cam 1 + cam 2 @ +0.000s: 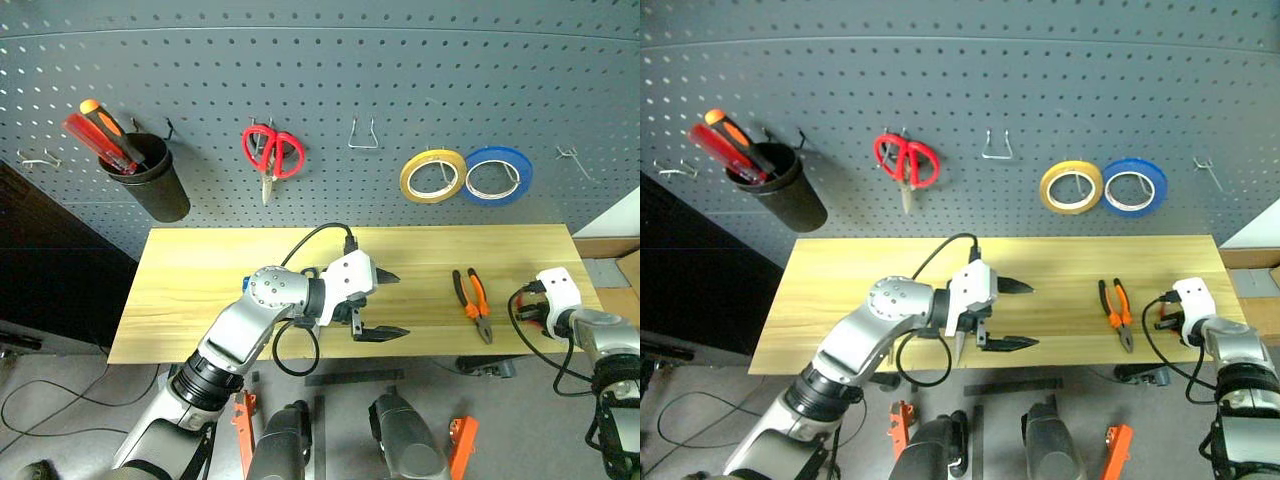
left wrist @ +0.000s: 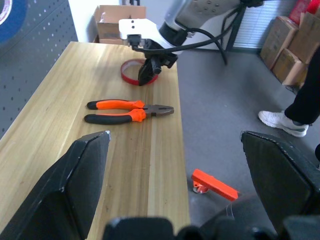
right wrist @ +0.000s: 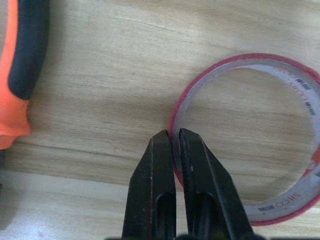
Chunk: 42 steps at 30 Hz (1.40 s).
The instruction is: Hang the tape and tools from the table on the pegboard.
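Left gripper (image 1: pixel 383 305): jaws wide, empty, above the table's (image 1: pixel 200 270) near middle.
Right gripper (image 3: pixel 174 137): fingers pinched on the red tape's (image 3: pixel 300 210) rim; tape flat at the table's right end.
Pliers (image 1: pixel 472 300): one, just left of the tape.
Pegboard (image 1: pixel 320 90): black cup (image 1: pixel 150 178) holding two screwdrivers (image 1: pixel 105 135); one red scissors (image 1: pixel 270 152); two rolls, yellow (image 1: pixel 432 175) and blue (image 1: pixel 497 175).

Pliers and tape on the wooden table

Orange-and-black pliers (image 1: pixel 472 303) lie toward the table's (image 1: pixel 220 270) right end; the red tape ring (image 3: pixel 250 135) lies flat nearer the right edge.
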{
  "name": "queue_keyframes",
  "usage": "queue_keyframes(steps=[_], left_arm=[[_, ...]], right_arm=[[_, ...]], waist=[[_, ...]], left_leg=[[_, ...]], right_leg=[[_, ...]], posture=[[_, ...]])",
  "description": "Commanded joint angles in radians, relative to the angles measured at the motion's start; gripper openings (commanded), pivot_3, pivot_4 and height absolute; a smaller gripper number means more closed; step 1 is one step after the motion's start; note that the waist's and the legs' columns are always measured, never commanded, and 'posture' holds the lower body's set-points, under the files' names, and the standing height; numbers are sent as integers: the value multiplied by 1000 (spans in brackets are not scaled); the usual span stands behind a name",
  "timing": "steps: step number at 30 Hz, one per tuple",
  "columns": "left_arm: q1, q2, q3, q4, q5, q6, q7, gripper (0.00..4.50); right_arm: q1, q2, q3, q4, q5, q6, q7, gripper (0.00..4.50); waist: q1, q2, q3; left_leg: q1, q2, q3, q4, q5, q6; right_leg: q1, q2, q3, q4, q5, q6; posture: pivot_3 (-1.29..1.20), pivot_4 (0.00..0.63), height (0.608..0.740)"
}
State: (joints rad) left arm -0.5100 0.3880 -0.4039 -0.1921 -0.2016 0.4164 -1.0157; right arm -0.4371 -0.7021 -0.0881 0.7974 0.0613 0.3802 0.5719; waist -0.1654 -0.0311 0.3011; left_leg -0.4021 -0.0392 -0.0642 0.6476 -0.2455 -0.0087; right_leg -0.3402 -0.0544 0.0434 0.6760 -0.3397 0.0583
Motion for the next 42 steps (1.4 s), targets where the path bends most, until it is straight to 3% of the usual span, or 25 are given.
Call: queue_keyframes(steps=[1, 6, 8, 11, 19, 27, 30, 35, 42], left_arm=[[-23, -20, 12, -14, -21, -30, -5, 4500], [-48, -42, 30, -4, -35, -34, -2, 4500], [-58, -54, 34, 11, -34, -45, 6, 4500], [-71, -71, 35, 30, -32, -54, 10, 4500], [-119, -114, 50, 65, -31, -70, 34, 4500], [-159, -191, 103, 89, -39, -64, 132, 4500], [-163, -211, 114, 92, -37, -62, 160, 4500], [-160, -214, 115, 97, -25, -81, 186, 4500], [-141, -92, 115, 190, 65, -199, 174, 4500]], right_arm=[[146, -8, -60, -271, 26, 47, -39, 14], [410, 75, -220, -1058, -13, 123, -244, 14], [432, 140, -210, -1274, -34, 176, -316, 14], [395, 183, -170, -1412, -74, 211, -371, 14], [111, 142, -177, -1138, -54, 97, -345, 14], [-134, 129, -201, -609, 15, -169, -280, 14], [-179, 142, -223, -507, 64, -223, -254, 14], [-134, 154, -226, -528, 92, -221, -248, 1202], [179, 182, -252, -956, 108, 59, -322, 3664]], waist=[[1, 1, 0], [-13, 11, -4], [-32, 11, -4], [-41, 11, -4], [-50, 11, -4], [-58, 12, -4], [-60, 12, -4], [-60, 12, -4], [-54, 13, -5]], left_leg=[[0, 0, 0, 0, 0, 0], [-19, 0, 1, 2, 2, -4], [-21, 1, 3, 2, 2, -4], [-20, 2, 2, 3, 1, -2], [-20, -1, 1, 13, -1, 2], [-21, -1, 3, 13, -2, 4], [-21, -1, 3, 14, -2, 4], [-21, -1, 4, 13, -2, 4], [-21, 0, 4, 13, -2, 4]], right_leg=[[-1, 0, 0, 0, 0, 0], [-20, -1, 1, 5, 0, 1], [-23, -1, 1, 6, 0, 1], [-23, 0, 1, 7, 1, 2], [-18, 1, 0, 7, 2, 4], [-19, 0, 1, 6, 2, 4], [-19, 0, 1, 6, 2, 5], [-19, 0, 1, 6, 2, 5], [-19, 0, 1, 7, 2, 5]], posture=[[-328, 277, 740], [-365, 283, 740], [-379, 287, 740], [-388, 290, 740], [-376, 283, 740], [-349, 280, 740], [-343, 279, 740], [-343, 280, 740], [-340, 277, 740]])
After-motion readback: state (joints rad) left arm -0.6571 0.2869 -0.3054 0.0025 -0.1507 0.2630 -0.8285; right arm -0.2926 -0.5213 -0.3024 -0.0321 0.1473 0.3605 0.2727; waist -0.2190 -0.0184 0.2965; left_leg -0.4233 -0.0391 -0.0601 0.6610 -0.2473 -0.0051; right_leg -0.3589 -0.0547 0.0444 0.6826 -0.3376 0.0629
